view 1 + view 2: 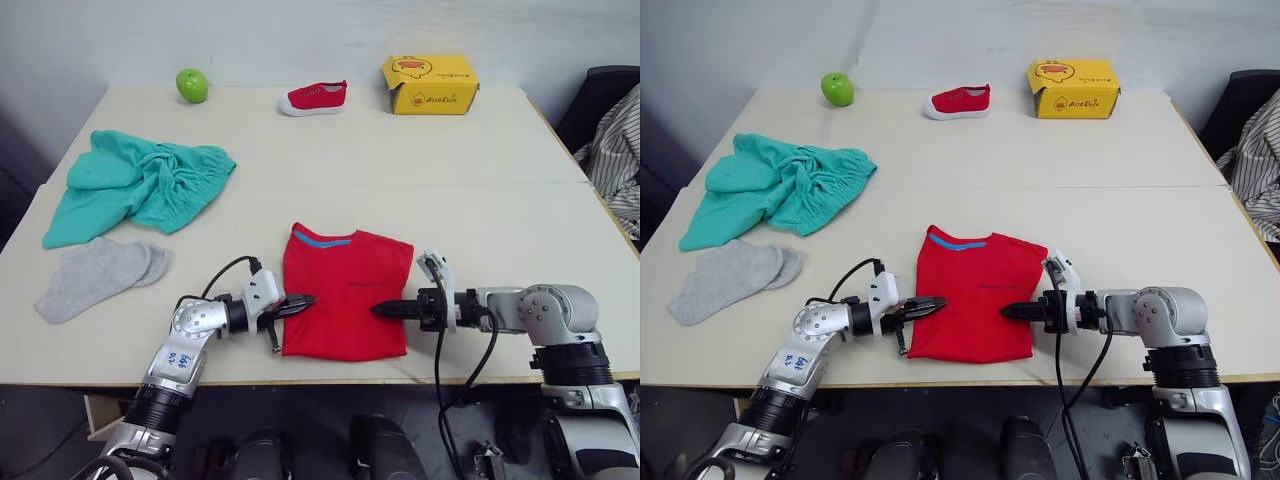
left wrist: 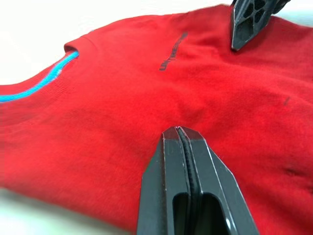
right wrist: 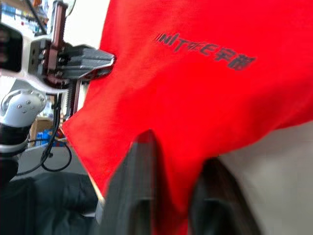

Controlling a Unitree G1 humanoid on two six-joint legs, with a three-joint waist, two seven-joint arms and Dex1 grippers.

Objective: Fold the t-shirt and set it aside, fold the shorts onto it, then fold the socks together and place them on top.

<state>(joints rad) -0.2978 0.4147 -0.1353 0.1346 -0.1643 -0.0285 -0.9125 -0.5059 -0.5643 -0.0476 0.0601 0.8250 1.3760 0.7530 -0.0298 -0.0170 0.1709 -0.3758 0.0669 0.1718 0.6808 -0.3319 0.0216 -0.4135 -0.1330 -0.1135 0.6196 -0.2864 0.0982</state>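
I seem to be standing in a plain test room or lab staged for household chores. My counter (image 1: 480,150) is two pale tabletops pushed together against a bare white wall (image 1: 300,30). Unrelated props sit along its far edge: a green apple (image 1: 192,85), a small red shoe (image 1: 315,98) and a yellow cardboard box (image 1: 430,85). A striped cloth (image 1: 615,150) hangs over a dark chair (image 1: 600,90) at my right.
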